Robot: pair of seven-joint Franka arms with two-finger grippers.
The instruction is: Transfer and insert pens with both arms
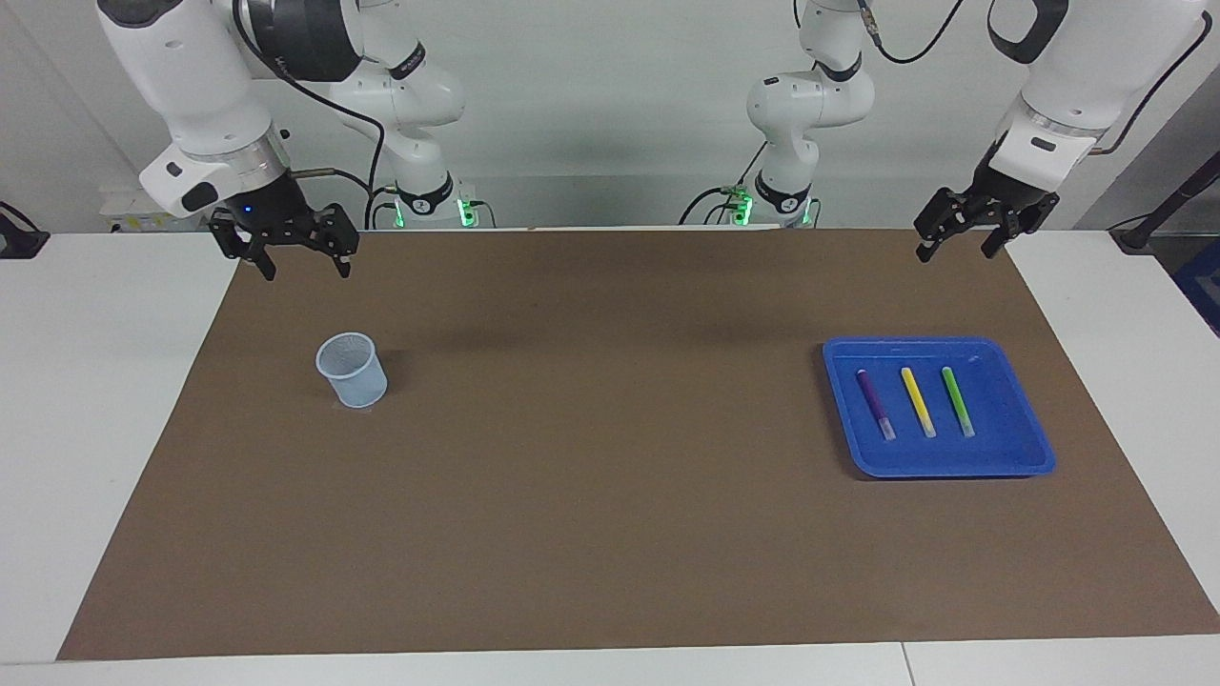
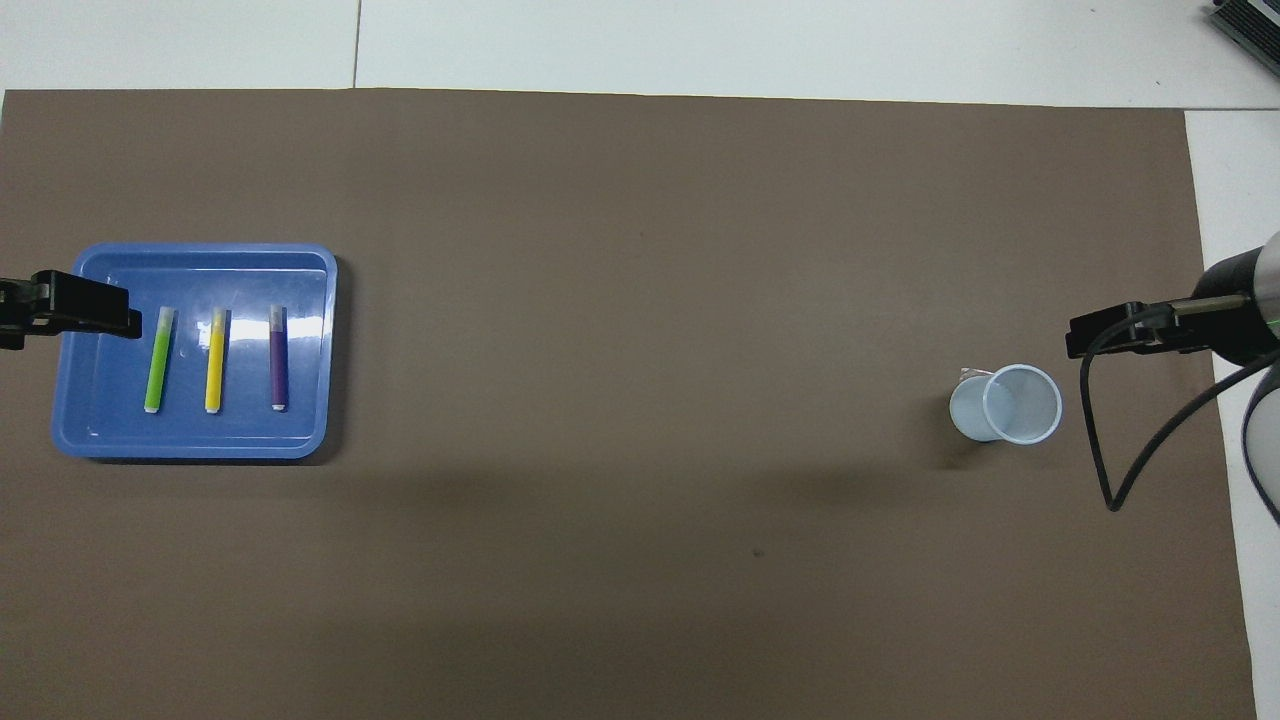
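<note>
My left gripper (image 1: 963,233) hangs over the brown paper mat (image 1: 610,476) at my own edge of the table, fingers spread apart and empty. My right gripper (image 1: 298,255) hangs the same way over the mat's edge at the other end, jaws wide and holding nothing.

A little farther out from my right gripper stands the pale translucent plastic cup (image 1: 352,370), upright with its mouth open, well apart from my fingers. I judge it light enough to tip if a pen strikes its rim.

Farther out from my left gripper lies the shallow blue plastic tray (image 1: 1020,448). In it three slim marker pens lie flat and side by side, none touching: the green pen (image 1: 957,400) toward the left arm's end, the yellow pen (image 1: 918,401) in the middle, the purple pen (image 1: 875,404) toward the table's centre. Their pale cap ends point away from me. My left fingers are apart from all of them, and in the overhead view they only overlap the tray's edge.

I expect the pens to be light, stiff and smooth, likely to roll on the glossy tray. I would pinch one across its coloured barrel near the middle, leaving a free end for my right gripper to take.
</note>
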